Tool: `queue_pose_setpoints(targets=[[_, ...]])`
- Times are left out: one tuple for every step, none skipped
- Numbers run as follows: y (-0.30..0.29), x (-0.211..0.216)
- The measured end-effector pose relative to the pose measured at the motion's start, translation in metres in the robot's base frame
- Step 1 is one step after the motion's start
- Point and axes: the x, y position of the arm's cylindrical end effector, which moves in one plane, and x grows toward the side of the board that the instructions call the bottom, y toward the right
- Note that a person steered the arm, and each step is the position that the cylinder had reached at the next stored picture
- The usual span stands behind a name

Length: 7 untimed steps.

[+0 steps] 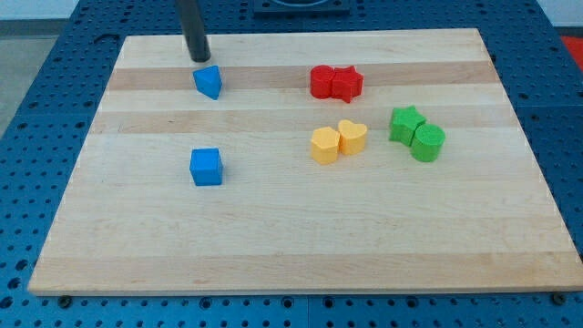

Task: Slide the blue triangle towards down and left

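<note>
The blue triangle (pixel 209 81) lies on the wooden board (pixel 291 219) at the view's upper left. My tip (pixel 199 58) is just above and slightly left of it, very close or touching its top edge. A blue cube (pixel 206 167) lies below the triangle, toward the board's left middle.
Two red blocks (pixel 335 82) sit together at the top middle. A yellow hexagon (pixel 323 145) and a yellow heart (pixel 352 137) touch in the middle. A green star (pixel 406 123) and a green cylinder (pixel 427 143) touch at the right. The board's edges border a blue perforated table (pixel 36 109).
</note>
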Motion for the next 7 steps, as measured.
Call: queue_pose_setpoints(targets=[[0.041, 0.004], [0.051, 0.005], [0.035, 0.028], [0.025, 0.036], [0.005, 0.055], [0.005, 0.055], [0.027, 0.055]])
